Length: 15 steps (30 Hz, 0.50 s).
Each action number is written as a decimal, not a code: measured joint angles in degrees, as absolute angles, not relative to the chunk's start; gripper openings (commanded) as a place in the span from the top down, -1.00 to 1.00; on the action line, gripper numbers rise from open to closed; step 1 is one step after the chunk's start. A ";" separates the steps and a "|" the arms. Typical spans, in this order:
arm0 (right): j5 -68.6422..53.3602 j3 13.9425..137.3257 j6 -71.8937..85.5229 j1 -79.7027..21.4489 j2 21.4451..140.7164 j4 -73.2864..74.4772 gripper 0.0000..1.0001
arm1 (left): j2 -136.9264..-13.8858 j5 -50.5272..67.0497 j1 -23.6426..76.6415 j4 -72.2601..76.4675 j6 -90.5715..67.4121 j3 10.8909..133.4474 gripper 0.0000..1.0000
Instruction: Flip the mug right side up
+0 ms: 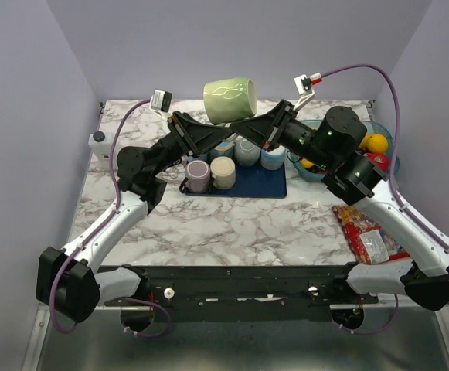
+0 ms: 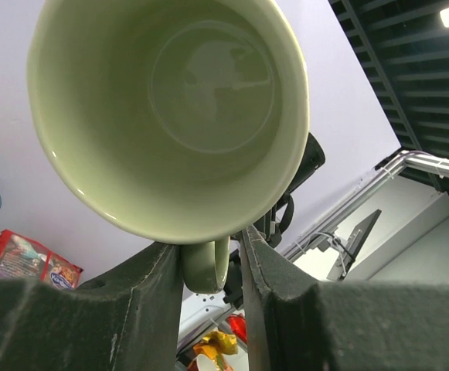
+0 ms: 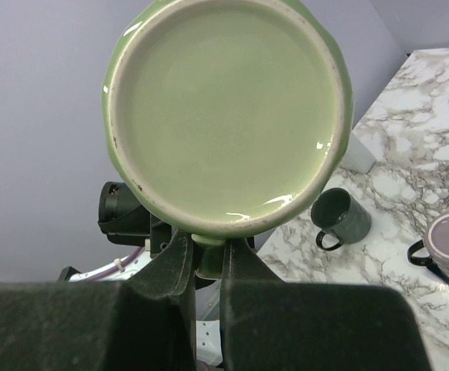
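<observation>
High over the desk [image 1: 209, 224], between both arms, green mug [image 1: 229, 99]: lies on its side, long axis level, mouth toward the left arm, base toward the right. Right pincer [image 3: 207, 247]: pinches the handle [image 2: 205, 272] from the base side. Left pincer [image 2: 211, 246]: flanks the same handle narrowly from the mouth side; cannot tell whether gripping. Likely calls for tipping the mouth upward

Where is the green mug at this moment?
In the top view the mug hangs in the air at centre back, on its side between the left gripper and the right gripper, above the cups on the blue mat.
</observation>
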<state>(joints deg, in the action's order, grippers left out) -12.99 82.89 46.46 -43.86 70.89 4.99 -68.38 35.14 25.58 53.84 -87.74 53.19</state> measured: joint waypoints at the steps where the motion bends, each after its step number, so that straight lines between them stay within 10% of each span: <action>1: -12.99 82.74 46.44 -43.88 70.78 4.84 0.99 | -68.38 35.16 25.63 54.00 -87.83 53.12 0.75; 15: -12.99 80.77 46.24 -43.99 69.56 3.42 0.99 | -68.38 36.32 25.65 56.40 -88.16 51.94 1.00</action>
<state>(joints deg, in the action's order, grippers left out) -12.99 80.77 46.24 -43.99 69.56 3.42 -68.38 36.32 25.65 56.40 -88.16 51.94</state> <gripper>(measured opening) 0.140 0.368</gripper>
